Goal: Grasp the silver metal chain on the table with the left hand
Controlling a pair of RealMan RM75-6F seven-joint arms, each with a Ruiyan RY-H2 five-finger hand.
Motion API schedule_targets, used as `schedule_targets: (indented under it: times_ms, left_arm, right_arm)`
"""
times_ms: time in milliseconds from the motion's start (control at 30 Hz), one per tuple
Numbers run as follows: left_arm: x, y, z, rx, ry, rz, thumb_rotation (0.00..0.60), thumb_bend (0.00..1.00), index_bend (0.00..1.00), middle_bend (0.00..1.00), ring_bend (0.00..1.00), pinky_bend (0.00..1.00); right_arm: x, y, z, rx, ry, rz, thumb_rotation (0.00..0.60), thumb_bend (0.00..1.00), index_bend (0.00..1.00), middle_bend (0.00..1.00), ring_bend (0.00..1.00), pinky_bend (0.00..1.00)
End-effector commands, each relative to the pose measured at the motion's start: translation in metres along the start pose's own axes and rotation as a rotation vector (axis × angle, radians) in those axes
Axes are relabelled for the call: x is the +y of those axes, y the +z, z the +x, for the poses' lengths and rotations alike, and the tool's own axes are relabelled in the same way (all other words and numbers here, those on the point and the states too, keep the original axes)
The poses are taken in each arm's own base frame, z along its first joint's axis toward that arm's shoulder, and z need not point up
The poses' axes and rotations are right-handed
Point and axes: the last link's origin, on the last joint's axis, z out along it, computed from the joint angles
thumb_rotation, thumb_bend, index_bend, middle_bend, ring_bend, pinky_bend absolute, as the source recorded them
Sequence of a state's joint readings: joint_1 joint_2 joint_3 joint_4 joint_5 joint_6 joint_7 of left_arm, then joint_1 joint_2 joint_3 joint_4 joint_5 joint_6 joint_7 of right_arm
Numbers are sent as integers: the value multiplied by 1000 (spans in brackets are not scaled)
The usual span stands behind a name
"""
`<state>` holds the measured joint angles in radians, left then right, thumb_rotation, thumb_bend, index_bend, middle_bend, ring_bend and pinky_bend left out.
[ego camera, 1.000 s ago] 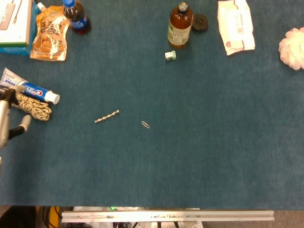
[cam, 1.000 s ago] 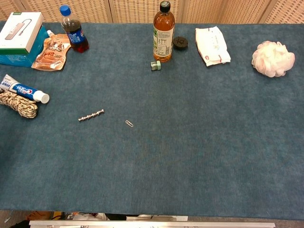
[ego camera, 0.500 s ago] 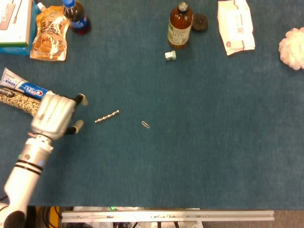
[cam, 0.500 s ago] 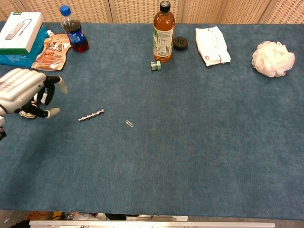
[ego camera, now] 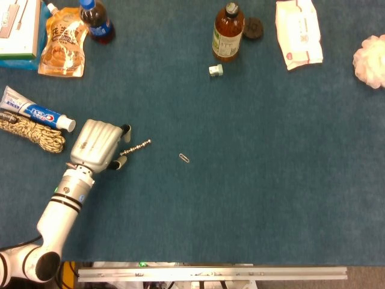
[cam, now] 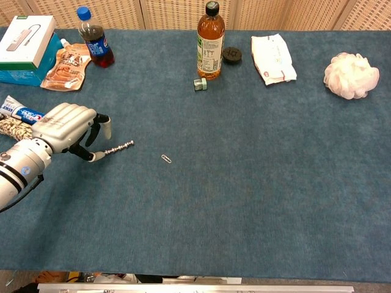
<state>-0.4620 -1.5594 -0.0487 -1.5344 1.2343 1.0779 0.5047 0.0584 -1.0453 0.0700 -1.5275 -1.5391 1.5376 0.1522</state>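
The silver metal chain (ego camera: 137, 146) (cam: 120, 147) lies straight and slightly slanted on the blue table, left of centre. My left hand (ego camera: 96, 144) (cam: 66, 128) hovers just left of it, back upward, fingers curled down and apart. Its fingertips (ego camera: 122, 164) (cam: 97, 157) sit at the chain's left end; I cannot tell whether they touch it. Nothing is held. My right hand shows in neither view.
A small paper clip (ego camera: 184, 158) lies right of the chain. A toothpaste tube (ego camera: 35, 112) and a coiled rope (ego camera: 36, 133) lie left of the hand. Along the far edge stand a cola bottle (ego camera: 96, 21), a snack pouch (ego camera: 62, 43), an amber bottle (ego camera: 228, 32), a white packet (ego camera: 298, 33).
My left hand has come in from the left edge and travelled right across the table, from beside the rope to the chain's left end. The chain has not moved.
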Motion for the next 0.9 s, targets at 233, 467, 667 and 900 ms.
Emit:
schedule_targets:
  times_ms: [233, 467, 667, 900]
  left_arm:
    - [7, 11, -5, -2, 13, -5, 600, 194, 421, 732, 713, 654]
    - [6, 17, -8, -9, 44, 3, 600, 194, 421, 733, 715, 654]
    - [1, 27, -4, 20, 75, 29, 600, 193, 419, 734, 717, 654]
    - [-8, 42, 2, 29, 128, 67, 600, 193, 419, 734, 717, 654]
  right_arm:
    - [2, -3, 3, 9, -2, -7, 600, 258, 532, 516, 540, 562]
    - [4, -4, 4, 11, -2, -14, 600, 259, 532, 516, 540, 562]
    - [4, -4, 3, 9, -2, -16, 600, 258, 532, 516, 540, 562]
    - [5, -6, 4, 13, -2, -20, 600, 259, 532, 516, 540, 562]
